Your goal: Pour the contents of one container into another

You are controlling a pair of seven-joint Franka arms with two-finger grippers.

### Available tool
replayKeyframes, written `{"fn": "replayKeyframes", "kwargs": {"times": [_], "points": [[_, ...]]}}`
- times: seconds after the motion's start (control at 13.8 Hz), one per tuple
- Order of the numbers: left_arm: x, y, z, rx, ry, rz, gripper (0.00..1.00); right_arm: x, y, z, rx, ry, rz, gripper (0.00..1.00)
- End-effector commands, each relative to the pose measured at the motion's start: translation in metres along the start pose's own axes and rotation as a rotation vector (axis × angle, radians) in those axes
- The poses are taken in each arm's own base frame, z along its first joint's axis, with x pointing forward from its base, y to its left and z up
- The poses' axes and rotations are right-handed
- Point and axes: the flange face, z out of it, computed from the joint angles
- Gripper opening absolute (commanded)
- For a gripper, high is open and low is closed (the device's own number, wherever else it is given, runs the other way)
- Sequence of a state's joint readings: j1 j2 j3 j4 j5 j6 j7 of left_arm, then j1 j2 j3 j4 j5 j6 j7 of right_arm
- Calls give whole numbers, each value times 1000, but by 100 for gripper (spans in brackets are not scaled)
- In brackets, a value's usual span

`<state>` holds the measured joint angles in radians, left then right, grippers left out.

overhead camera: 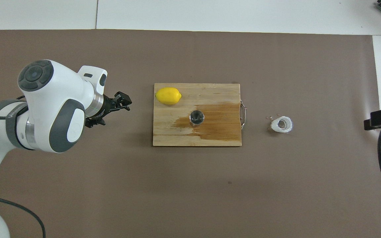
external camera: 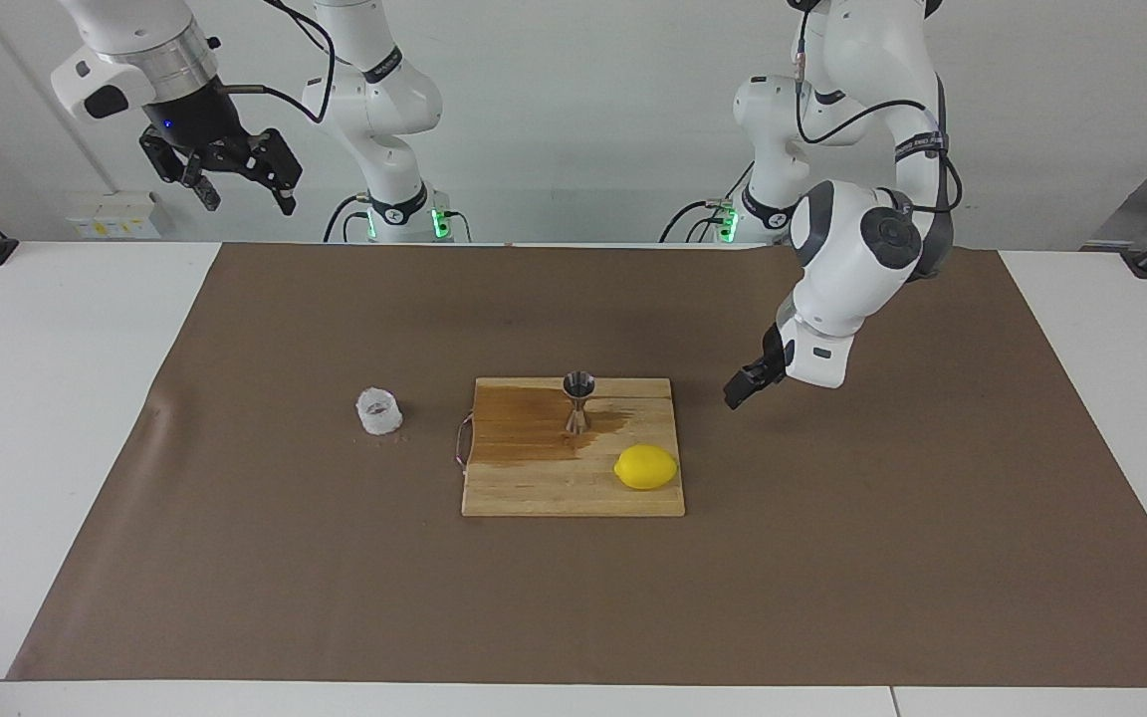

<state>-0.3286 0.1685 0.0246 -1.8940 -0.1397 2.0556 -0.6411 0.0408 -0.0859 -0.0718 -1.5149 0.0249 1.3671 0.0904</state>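
The small white crinkled cup [external camera: 378, 411] [overhead camera: 281, 124] stands upright on the brown mat, beside the cutting board toward the right arm's end. On the board the steel jigger [external camera: 578, 399] [overhead camera: 197, 117] stands upright at the edge of a dark wet patch [external camera: 519, 426]. My left gripper [external camera: 745, 388] [overhead camera: 111, 111] hangs open and empty low over the mat, off the board's end toward the left arm's side. Its fingers are spread in the overhead view. My right gripper [external camera: 247, 199] waits raised and open at the right arm's end, holding nothing.
A wooden cutting board [external camera: 534, 493] [overhead camera: 210, 91] with a small metal handle lies mid-table on the brown mat [external camera: 832, 558]. A yellow lemon [external camera: 645, 467] [overhead camera: 168, 96] rests on the board's corner farthest from the robots, toward the left arm's end.
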Motion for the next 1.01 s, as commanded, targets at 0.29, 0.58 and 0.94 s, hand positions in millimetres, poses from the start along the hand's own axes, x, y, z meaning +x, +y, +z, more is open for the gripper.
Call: {"fn": "replayKeyframes", "kwargs": {"times": [0.29,0.58,0.94], "points": [[41,-48,-89,41,38,451,100,-25,6,1,18,-96,-21,100],[32,-123,-164,36,74,549,100,-29,5,0,27,-96,-168,100],[27,-134,-201,98,128,549,100,-26,12,46,31,19,-624,100]]}}
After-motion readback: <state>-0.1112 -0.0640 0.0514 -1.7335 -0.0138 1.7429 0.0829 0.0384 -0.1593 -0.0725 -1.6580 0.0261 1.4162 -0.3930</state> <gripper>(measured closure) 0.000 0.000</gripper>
